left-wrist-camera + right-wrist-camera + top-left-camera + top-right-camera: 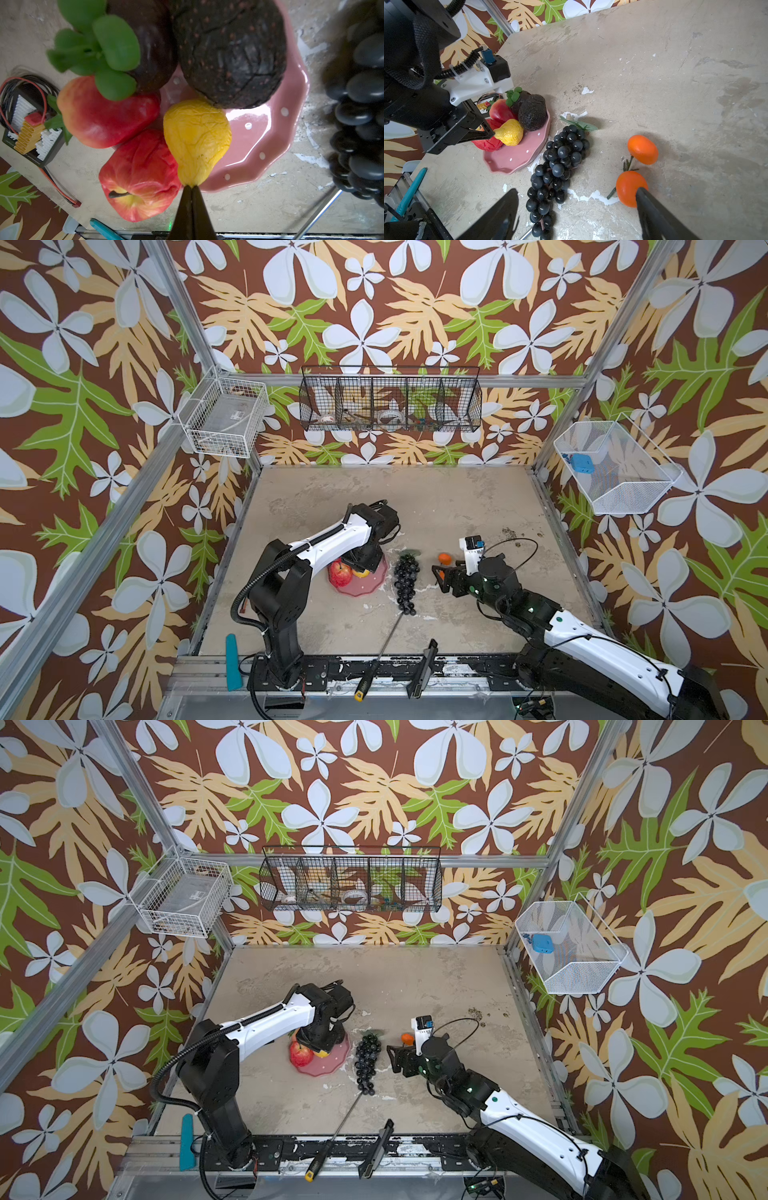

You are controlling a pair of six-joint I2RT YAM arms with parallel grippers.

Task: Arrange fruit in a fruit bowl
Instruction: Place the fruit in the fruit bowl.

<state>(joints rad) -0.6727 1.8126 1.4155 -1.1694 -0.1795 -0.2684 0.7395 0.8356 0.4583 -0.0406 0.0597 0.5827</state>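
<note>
Top views both show stained beige tabletop (415,497) (415,986), floral walls (374,302) (332,782).

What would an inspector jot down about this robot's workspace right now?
Surface: table, mottled beige, chipped paint.
Job's things: apples, lemon, mangosteen, avocado crowded on pink dish; grape bunch and two oranges lie on table.
Clutter: screwdriver, teal tool at front edge; connector board beside dish.
Grippers: left gripper shut at lemon's tip; right gripper open beside an orange.
Cables: black conduit on left arm; thin loop by right arm.
Surroundings: floral walls, three wire baskets.
</note>
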